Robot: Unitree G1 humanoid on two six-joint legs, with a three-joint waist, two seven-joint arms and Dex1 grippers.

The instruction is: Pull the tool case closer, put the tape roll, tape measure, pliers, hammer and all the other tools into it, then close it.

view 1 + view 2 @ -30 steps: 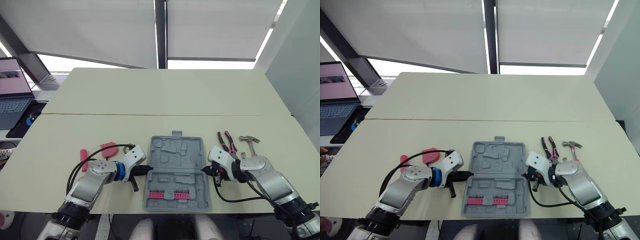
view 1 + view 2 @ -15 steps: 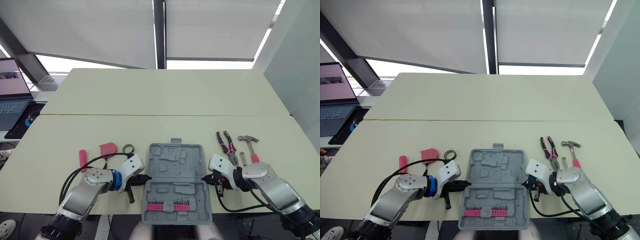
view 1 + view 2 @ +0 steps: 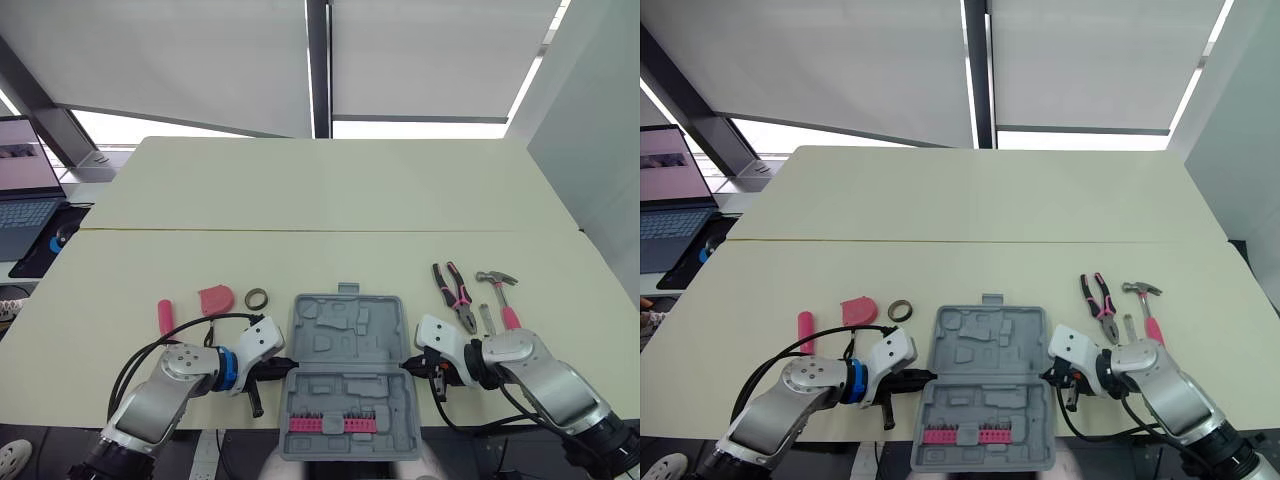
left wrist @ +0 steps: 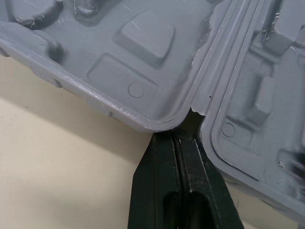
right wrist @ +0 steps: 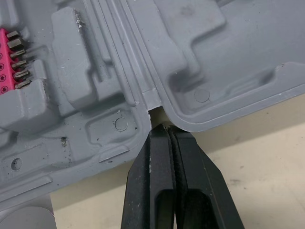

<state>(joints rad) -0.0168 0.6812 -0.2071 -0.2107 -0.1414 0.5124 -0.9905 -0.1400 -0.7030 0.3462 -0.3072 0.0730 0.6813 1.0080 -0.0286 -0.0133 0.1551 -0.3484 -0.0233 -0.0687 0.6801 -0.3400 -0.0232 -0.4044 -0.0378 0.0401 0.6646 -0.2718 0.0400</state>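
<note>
Holding left pincer (image 4: 178, 138) closed to a single flat blade, tips seated in the hinge notch on one side of the tool case (image 3: 345, 340). Matching that with right pincer (image 5: 164, 131), likewise pressed shut and lodged in the notch on the opposite side. Clasping nothing with either: hooking rather than gripping, probably to draw the case in straight, without skewing. Between the two pincers, lying open and flat, lid half farther out and base half nearer, joined along the hinge line right at the tips. Carrying a row of pink bits (image 3: 333, 424) in the base half, nearer than both pincers; otherwise showing bare moulded pockets, so no loading judged done yet. Close beside the left pincer's wrist, a dark part of the gripper itself. Farther out beyond the left pincer, tape roll (image 3: 256, 298), then to its left pink tape measure (image 3: 216, 298), then a pink-handled tool (image 3: 165, 317) leftmost, all apart from the case. Out beyond the right pincer, pliers (image 3: 455, 295), a slim tool (image 3: 485, 318) too small to name, and hammer (image 3: 503, 300), side by side, placed handily for picking up after the pull. Seeming to reach the near edge of the table (image 3: 330, 190), so judging the pull close to done.
</note>
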